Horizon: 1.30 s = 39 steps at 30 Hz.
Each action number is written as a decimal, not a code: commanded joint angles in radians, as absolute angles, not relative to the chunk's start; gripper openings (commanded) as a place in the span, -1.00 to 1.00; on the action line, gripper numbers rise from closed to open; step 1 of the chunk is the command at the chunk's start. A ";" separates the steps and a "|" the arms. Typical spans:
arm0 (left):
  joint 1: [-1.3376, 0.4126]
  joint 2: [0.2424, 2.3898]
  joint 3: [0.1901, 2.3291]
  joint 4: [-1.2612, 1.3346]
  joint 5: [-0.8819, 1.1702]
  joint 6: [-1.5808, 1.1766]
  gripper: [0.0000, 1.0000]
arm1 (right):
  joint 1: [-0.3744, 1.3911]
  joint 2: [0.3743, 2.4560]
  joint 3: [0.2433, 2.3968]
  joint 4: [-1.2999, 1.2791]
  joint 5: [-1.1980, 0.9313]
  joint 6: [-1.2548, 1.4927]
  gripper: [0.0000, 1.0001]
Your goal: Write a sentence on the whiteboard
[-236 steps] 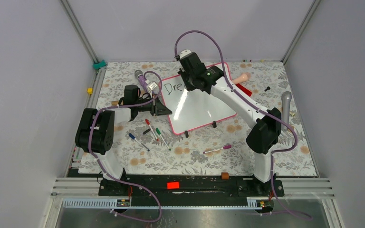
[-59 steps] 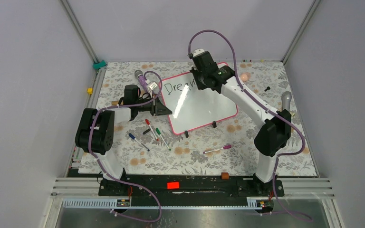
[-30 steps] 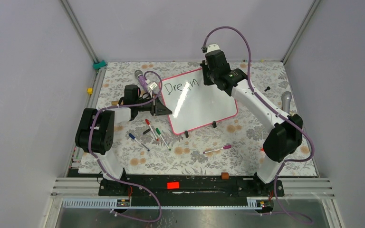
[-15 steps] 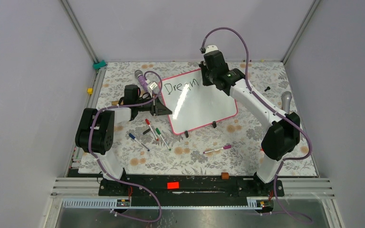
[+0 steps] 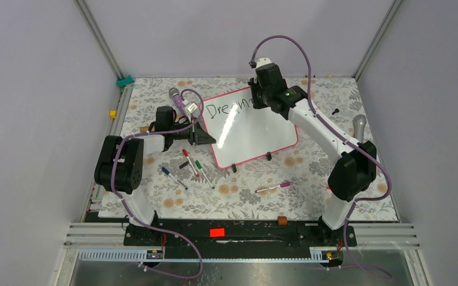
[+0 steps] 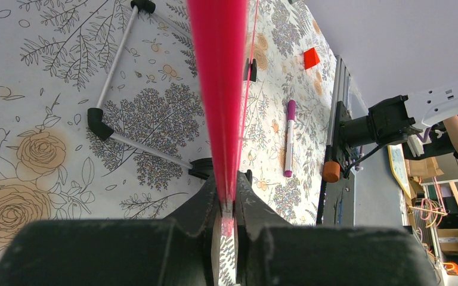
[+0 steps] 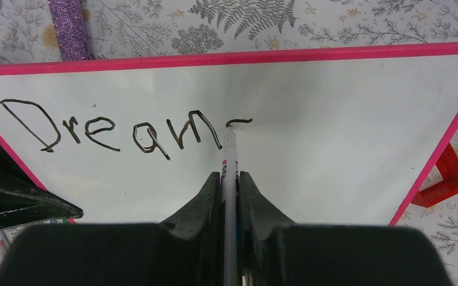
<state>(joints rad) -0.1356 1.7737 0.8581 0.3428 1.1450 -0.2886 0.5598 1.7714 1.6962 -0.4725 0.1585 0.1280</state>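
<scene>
The whiteboard [image 5: 250, 131] lies tilted on the floral mat, its pink frame [image 6: 217, 71] running up the left wrist view. My left gripper [image 5: 206, 138] [image 6: 226, 190] is shut on the frame's left edge. My right gripper [image 5: 256, 98] [image 7: 229, 176] is shut on a white marker [image 7: 229, 155]. The marker's tip touches the whiteboard [image 7: 334, 149] near its top edge. The sentence [image 7: 113, 128] reads "Dream" in black, with a short curved stroke just to its right. From above the sentence [image 5: 226, 108] is partly hidden by the right wrist.
Red, green and blue markers [image 5: 191, 164] lie loose on the mat below the left gripper, a purple marker [image 5: 272, 187] nearer the front. A red frame-shaped block [image 7: 444, 179] sits off the board's right corner. A purple glittery microphone [image 5: 176, 98] and a grey one [image 5: 359, 128] flank the board.
The right gripper has shifted slightly right and is still moving over the board's top edge. The last letter has grown into an "m" with a short stroke after it. The left arm has not moved.
</scene>
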 commanded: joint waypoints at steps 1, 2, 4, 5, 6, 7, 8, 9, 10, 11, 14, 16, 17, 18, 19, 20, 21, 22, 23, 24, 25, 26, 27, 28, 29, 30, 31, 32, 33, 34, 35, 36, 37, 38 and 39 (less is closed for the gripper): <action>-0.139 1.807 0.865 0.302 1.003 -0.242 -1.00 | 0.556 1.744 1.679 -0.487 0.199 0.120 -1.00; -0.139 1.807 0.865 0.303 1.003 -0.241 -1.00 | 0.557 1.741 1.678 -0.492 0.215 0.118 -1.00; -0.139 1.807 0.865 0.303 1.002 -0.241 -1.00 | 0.556 1.735 1.676 -0.497 0.240 0.116 -1.00; -0.139 1.807 0.866 0.301 1.003 -0.241 -1.00 | 0.557 1.733 1.672 -0.498 0.250 0.115 -1.00; -0.139 1.807 0.865 0.301 1.002 -0.240 -1.00 | 0.557 1.729 1.670 -0.497 0.256 0.115 -1.00; -0.139 1.807 0.865 0.301 1.002 -0.240 -1.00 | 0.557 1.727 1.667 -0.498 0.258 0.114 -1.00; -0.139 1.807 0.865 0.301 1.002 -0.240 -1.00 | 0.556 1.725 1.663 -0.498 0.255 0.114 -1.00; -0.139 1.807 0.865 0.301 1.002 -0.241 -1.00 | 0.557 1.723 1.660 -0.498 0.249 0.115 -1.00; -0.139 1.806 0.865 0.301 1.002 -0.241 -1.00 | 0.557 1.722 1.657 -0.498 0.241 0.115 -1.00; -0.139 1.807 0.865 0.299 1.003 -0.241 -1.00 | 0.555 1.721 1.654 -0.498 0.229 0.113 -1.00; -0.139 1.807 0.865 0.300 1.001 -0.241 -1.00 | 0.557 1.716 1.647 -0.498 0.203 0.108 -1.00; -0.138 1.807 0.865 0.298 1.002 -0.241 -1.00 | 0.557 1.713 1.641 -0.498 0.185 0.109 -1.00; -0.139 1.807 0.864 0.298 1.001 -0.241 -1.00 | 0.556 1.711 1.641 -0.497 0.172 0.111 -1.00; -0.139 1.807 0.865 0.298 1.000 -0.241 -1.00 | 0.557 1.710 1.641 -0.497 0.157 0.111 -1.00; -0.140 1.807 0.865 0.298 1.001 -0.241 -1.00 | 0.557 1.713 1.645 -0.497 0.143 0.112 -1.00; -0.139 1.807 0.865 0.298 1.000 -0.241 -1.00 | 0.557 1.714 1.649 -0.494 0.129 0.113 -1.00; -0.139 1.807 0.865 0.298 1.000 -0.240 -1.00 | 0.557 1.714 1.652 -0.491 0.116 0.113 -1.00; -0.139 1.806 0.865 0.298 1.000 -0.240 -1.00 | 0.557 1.713 1.656 -0.489 0.106 0.114 -1.00; -0.139 1.807 0.866 0.298 1.001 -0.241 -1.00 | 0.557 1.708 1.658 -0.485 0.101 0.117 -1.00; -0.140 1.807 0.865 0.298 1.001 -0.241 -1.00 | 0.556 1.702 1.657 -0.482 0.097 0.118 -1.00; -0.140 1.807 0.865 0.298 1.001 -0.241 -1.00 | 0.557 1.693 1.655 -0.480 0.093 0.119 -1.00; -0.139 1.807 0.866 0.299 1.001 -0.242 -1.00 | 0.557 1.677 1.645 -0.474 0.088 0.117 -1.00; -0.140 1.807 0.867 0.298 0.999 -0.242 -1.00 | 0.557 1.654 1.630 -0.460 0.085 0.117 -1.00; -0.138 1.808 0.867 0.298 0.998 -0.244 -1.00 | 0.557 1.629 1.608 -0.447 0.082 0.118 -1.00; -0.139 1.809 0.868 0.298 0.996 -0.243 -1.00 | 0.557 1.597 1.570 -0.431 0.077 0.118 -1.00; -0.139 1.811 0.870 0.298 0.996 -0.244 -1.00 | 0.556 1.564 1.543 -0.414 0.070 0.120 -1.00; -0.139 1.811 0.870 0.298 0.996 -0.245 -1.00 | 0.557 1.533 1.511 -0.401 0.069 0.121 -1.00; -0.139 1.811 0.870 0.298 0.997 -0.245 -1.00 | 0.557 1.498 1.481 -0.389 0.073 0.129 -1.00; -0.138 1.811 0.869 0.298 0.997 -0.245 -1.00 | 0.557 1.458 1.454 -0.379 0.074 0.137 -1.00; -0.139 1.810 0.868 0.298 0.996 -0.245 -1.00 | 0.557 1.427 1.426 -0.366 0.074 0.144 -1.00; -0.140 1.809 0.867 0.298 0.995 -0.244 -1.00 | 0.557 1.402 1.403 -0.355 0.072 0.155 -1.00; -0.139 1.807 0.866 0.299 0.995 -0.242 -1.00 | 0.557 1.383 1.384 -0.345 0.071 0.168 -1.00; -0.139 1.805 0.864 0.298 0.994 -0.240 -1.00 | 0.557 1.371 1.373 -0.339 0.064 0.186 -1.00; -0.139 1.804 0.863 0.297 0.993 -0.239 -1.00 | 0.557 1.364 1.370 -0.338 0.049 0.200 -1.00; -0.139 1.802 0.861 0.297 0.992 -0.238 -1.00 | 0.557 1.362 1.372 -0.338 0.029 0.216 -1.00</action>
<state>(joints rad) -0.1356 1.7737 0.8581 0.3416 1.1450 -0.2874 0.5598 1.4017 1.3872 -0.4126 0.0811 0.1551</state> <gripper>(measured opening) 0.077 0.155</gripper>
